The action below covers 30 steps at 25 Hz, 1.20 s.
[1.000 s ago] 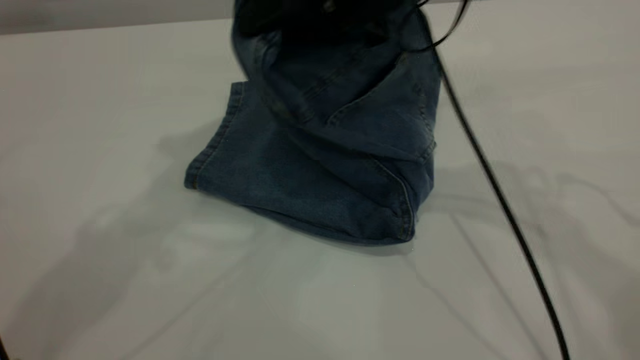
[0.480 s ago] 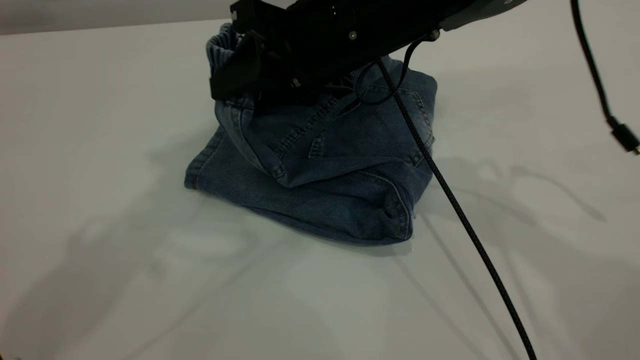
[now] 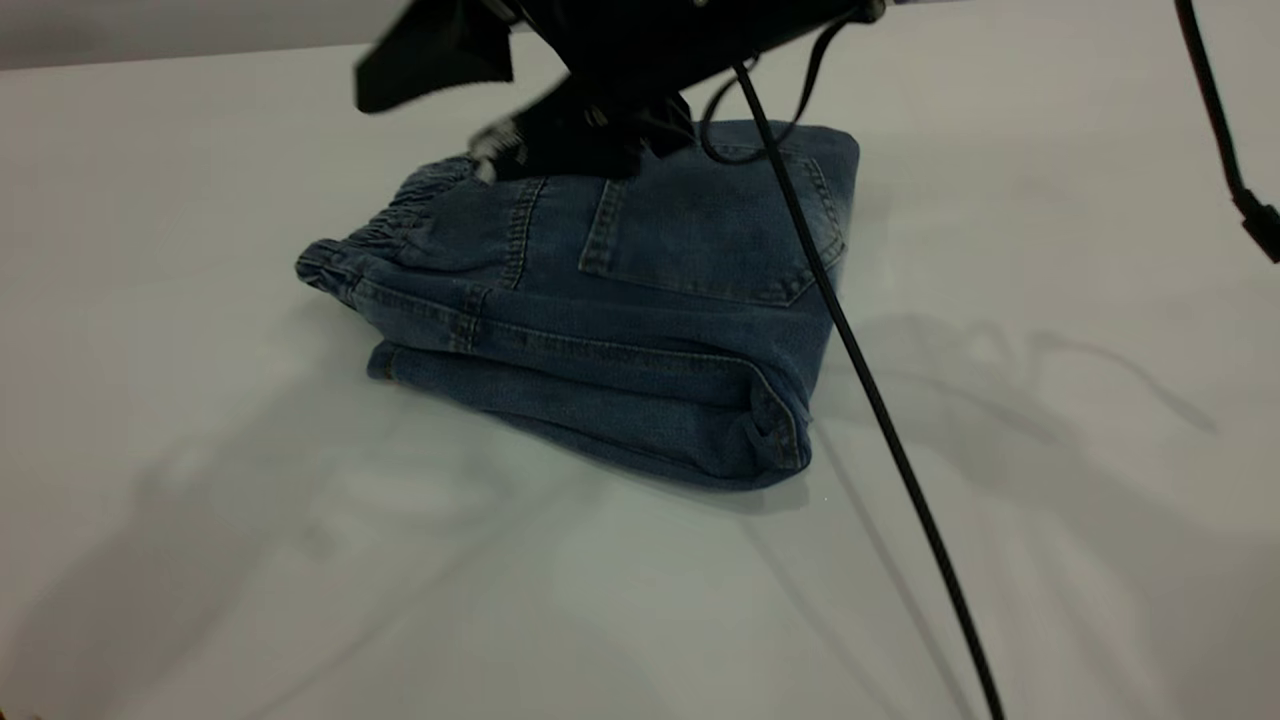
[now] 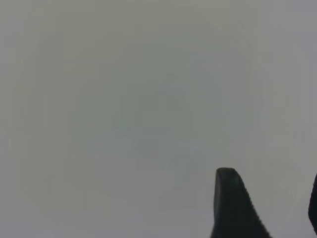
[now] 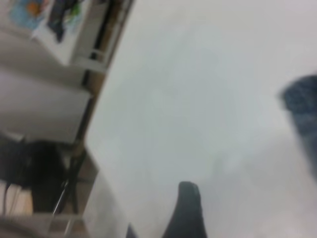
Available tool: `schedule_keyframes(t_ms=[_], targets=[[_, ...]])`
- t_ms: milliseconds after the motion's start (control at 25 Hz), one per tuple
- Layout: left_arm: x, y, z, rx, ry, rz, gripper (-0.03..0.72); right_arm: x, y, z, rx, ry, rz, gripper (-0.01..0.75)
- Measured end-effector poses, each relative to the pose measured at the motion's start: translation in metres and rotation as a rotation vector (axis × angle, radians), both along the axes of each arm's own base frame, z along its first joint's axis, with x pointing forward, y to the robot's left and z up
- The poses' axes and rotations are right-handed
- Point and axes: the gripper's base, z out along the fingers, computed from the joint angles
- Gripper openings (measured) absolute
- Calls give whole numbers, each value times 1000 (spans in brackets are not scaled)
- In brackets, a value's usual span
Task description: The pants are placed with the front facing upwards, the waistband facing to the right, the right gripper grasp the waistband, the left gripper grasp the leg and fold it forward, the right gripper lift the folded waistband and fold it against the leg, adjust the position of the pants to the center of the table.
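The blue denim pants [image 3: 640, 300] lie folded in a flat bundle on the white table [image 3: 200, 560], back pocket up. The gathered waistband [image 3: 400, 215] rests on top at the bundle's left end, over the leg hems. My right gripper [image 3: 470, 100] hovers just above the waistband, open, holding nothing. Its wrist view shows one dark fingertip [image 5: 188, 198] over bare table, with a corner of the pants [image 5: 303, 114] off to the side. The left gripper [image 4: 270, 206] is open over bare table, away from the pants, and out of the exterior view.
A black braided cable [image 3: 860, 380] hangs from the right arm across the pants and down over the table's front right. A second cable end [image 3: 1250, 215] dangles at the far right. Beyond the table edge, the right wrist view shows shelving [image 5: 59, 29].
The right gripper carried the lifted waistband leftward and down onto the legs and let go. The raised bundle now lies flat.
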Motion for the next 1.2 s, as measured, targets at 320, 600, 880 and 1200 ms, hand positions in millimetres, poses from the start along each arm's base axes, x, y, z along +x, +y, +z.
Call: schedule_keyframes(t_ms=[320,600,880,1200], targets=[[-2,1,3,-4,-8,2,341,10,13,4,-63,114,-216,502],[-13,6,16,-14,-41,8,341,18,25,6,-186,130,-339,496],[-30,13,35,-34,-94,14,341,2,17,-6,-407,211,-189,454],[-37,16,43,-48,-120,13,341,12,14,14,-579,215,-170,446]])
